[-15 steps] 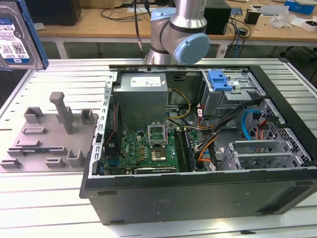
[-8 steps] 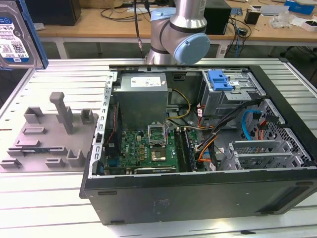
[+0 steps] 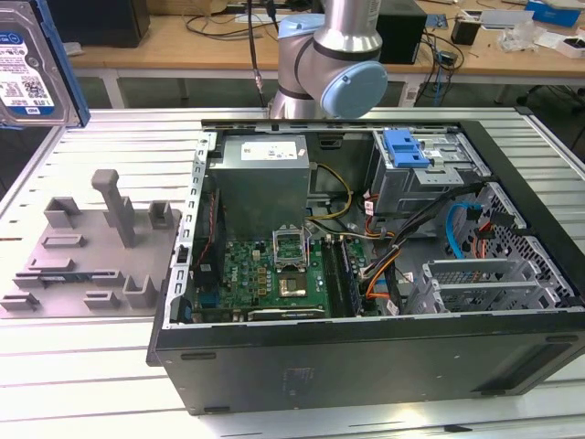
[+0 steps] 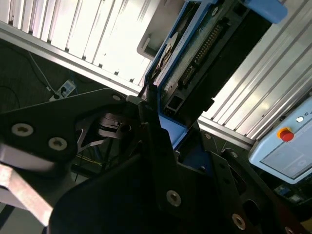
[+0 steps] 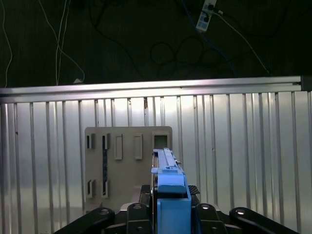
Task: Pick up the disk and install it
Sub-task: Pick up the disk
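The pick-up step looks done, and the carry is now in hand. The gripper (image 4: 161, 122) has its fingers (image 4: 158, 146) closed on the blue frame of the disk (image 3: 26, 69). In the exterior view the disk hangs in the air at about 10 o'clock from the case (image 3: 366, 366), clear of the table (image 3: 91, 137). It is above and apart from the grey holder (image 3: 91, 251), which stands at 9 o'clock from the case. In the first wrist view the disk is seen edge-on, with this holder behind it.

I judge that nothing of the install is done yet. It would call for bringing the disk across to the empty cage (image 3: 430, 183), which sits at about 4 o'clock inside the case. There the disk must be turned to match the bay and go in straight.

A blue bracket (image 3: 407, 148) lies on top of the other cage. Loose cables (image 3: 402, 229) run just beside it at 7 o'clock and could catch the frame. The wall of the case is also on the way. The arm (image 3: 334, 55) stands at 12 o'clock behind the case.
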Controlling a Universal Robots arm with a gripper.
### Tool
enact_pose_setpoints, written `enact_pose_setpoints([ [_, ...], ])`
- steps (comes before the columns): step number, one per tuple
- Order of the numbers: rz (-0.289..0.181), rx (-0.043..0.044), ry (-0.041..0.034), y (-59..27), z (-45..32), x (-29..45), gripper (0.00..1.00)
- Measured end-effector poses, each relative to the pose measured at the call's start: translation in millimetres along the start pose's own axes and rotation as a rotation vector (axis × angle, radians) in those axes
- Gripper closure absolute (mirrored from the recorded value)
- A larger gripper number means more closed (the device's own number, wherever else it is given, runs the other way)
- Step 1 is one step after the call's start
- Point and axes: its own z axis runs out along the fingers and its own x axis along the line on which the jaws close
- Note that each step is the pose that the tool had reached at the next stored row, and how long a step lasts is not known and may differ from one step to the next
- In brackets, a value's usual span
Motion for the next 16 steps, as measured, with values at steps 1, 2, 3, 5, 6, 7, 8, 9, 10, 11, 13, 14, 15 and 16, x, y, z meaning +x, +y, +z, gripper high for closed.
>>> enact_pose_setpoints([
  [1, 0.000, -0.0002, 0.0001, -1.0, -0.3, 0.6, 0.63],
  [2, 0.000, -0.0001, 0.0001, -1.9, -0.4, 1.5, 0.63],
  [3, 0.000, 0.0002, -0.0001, -2.5, -0.7, 2.4, 0.63],
  [5, 0.000, -0.0002, 0.0000, -4.3, -2.6, 7.5, 0.63],
  [6, 0.000, -0.0004, 0.0002, -5.0, -3.3, 9.5, 0.63],
  [7, 0.000, -0.0007, 0.0003, -5.6, -3.9, 11.8, 0.63],
  [8, 0.000, -0.0009, 0.0004, -6.5, -4.6, 14.7, 0.63],
  [9, 0.000, -0.0012, 0.0005, -7.3, -5.2, 17.3, 0.63],
  [10, 0.000, -0.0015, 0.0006, -8.2, -5.8, 20.0, 0.63],
  [11, 0.000, -0.0018, 0.0006, -9.0, -6.4, 22.3, 0.63],
  [13, 0.000, -0.0023, 0.0006, -11.1, -7.7, 27.6, 0.63],
  [14, 0.000, -0.0024, 0.0006, -13.1, -8.9, 32.0, 0.63],
  [15, 0.000, -0.0028, 0.0006, -14.7, -9.8, 35.0, 0.63],
  [16, 0.000, -0.0028, 0.0006, -16.0, -10.4, 37.5, 0.63],
])
